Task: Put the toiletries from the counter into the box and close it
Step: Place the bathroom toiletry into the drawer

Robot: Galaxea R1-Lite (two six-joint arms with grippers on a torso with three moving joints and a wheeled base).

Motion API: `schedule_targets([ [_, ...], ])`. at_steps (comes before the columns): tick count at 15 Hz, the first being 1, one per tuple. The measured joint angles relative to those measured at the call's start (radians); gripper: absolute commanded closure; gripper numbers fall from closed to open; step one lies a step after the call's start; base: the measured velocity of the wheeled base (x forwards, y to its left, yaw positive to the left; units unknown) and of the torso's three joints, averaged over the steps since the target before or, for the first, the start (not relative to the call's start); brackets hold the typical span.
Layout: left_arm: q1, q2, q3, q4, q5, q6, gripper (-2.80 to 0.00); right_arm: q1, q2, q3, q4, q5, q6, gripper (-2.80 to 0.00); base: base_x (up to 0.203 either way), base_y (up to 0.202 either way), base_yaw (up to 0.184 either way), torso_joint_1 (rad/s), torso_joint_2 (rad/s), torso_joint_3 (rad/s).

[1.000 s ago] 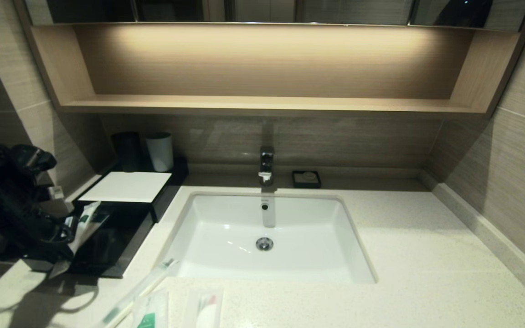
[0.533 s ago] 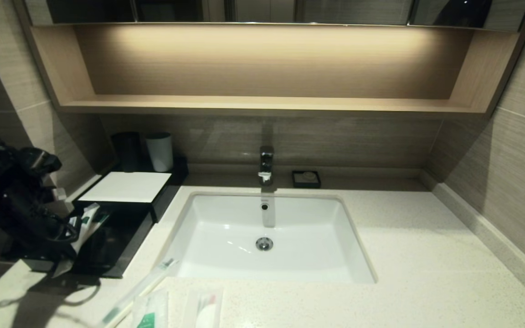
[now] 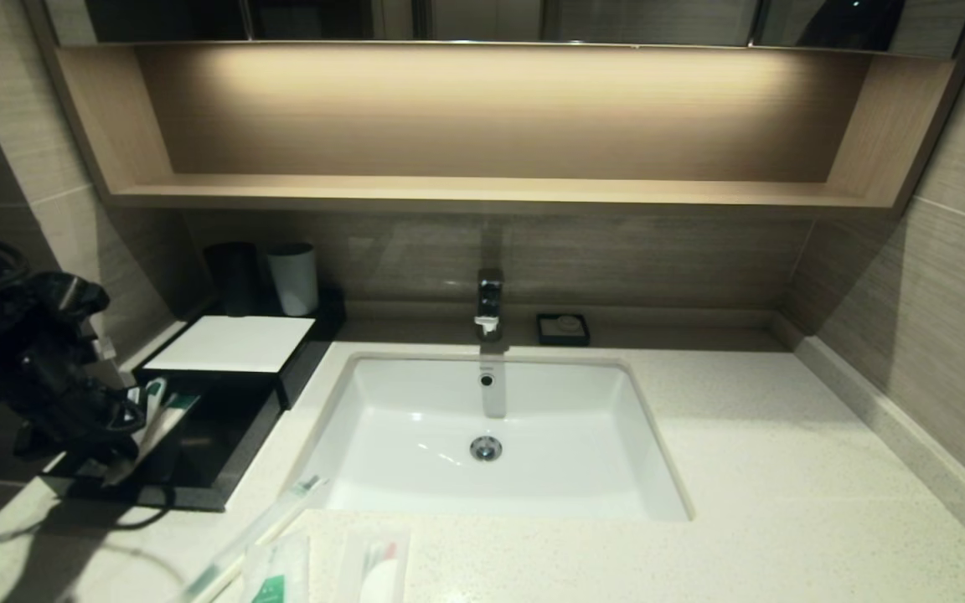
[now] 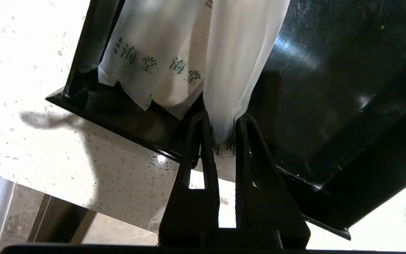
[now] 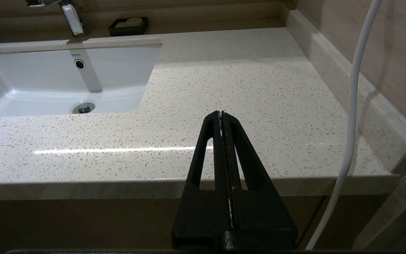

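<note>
Left gripper (image 4: 223, 132) at the near left corner of the box (image 3: 223, 490), its fingers (image 4: 203, 141) clamped on the end of a white sachet (image 4: 238, 60) printed with green characters. The sachet reaches from the fingers into the open black drawer of the box; whether its far end touches the drawer floor cannot be told. A second sachet (image 4: 153, 60) with the same green print lies in the drawer just beside the held one, against the drawer's side wall. In the head view the left gripper (image 3: 118, 423) shows as a dark mass over the drawer's left part, hiding that corner.

The box's flat white top panel (image 3: 231, 343) sits behind the open drawer. A black cup (image 3: 233, 276) and a white cup (image 3: 294, 278) stand side by side behind the panel, against the wall. Three toiletries lie on the desk (image 3: 784, 502) at its front edge, well apart from the box: a long toothbrush packet (image 3: 256, 532) lying at a slant with one end near the sink's front left corner, a green-marked sachet (image 3: 277, 574), and a packet with a white round piece (image 3: 378, 569).

The white sink (image 3: 415, 402) occupies the middle of the desk, with a chrome faucet (image 3: 490, 303) behind it and a small black soap dish (image 3: 563, 328) just to the faucet's right. A wooden wall shelf (image 3: 482, 193) runs above.

Right gripper (image 5: 221, 118), fingers pressed together and holding nothing, hangs at the front edge of the desk's right part, with a white cable (image 5: 354, 88) beside it.
</note>
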Motion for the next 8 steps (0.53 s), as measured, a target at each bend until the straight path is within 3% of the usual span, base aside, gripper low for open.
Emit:
schedule_targets([
  [8, 0.03, 0.022, 0.0, -0.025, 0.008, 0.037, 0.0, 0.0, 0.0, 0.0, 0.0, 0.0, 0.0, 0.0, 0.0, 0.0, 0.0, 0.0, 0.0, 0.0],
])
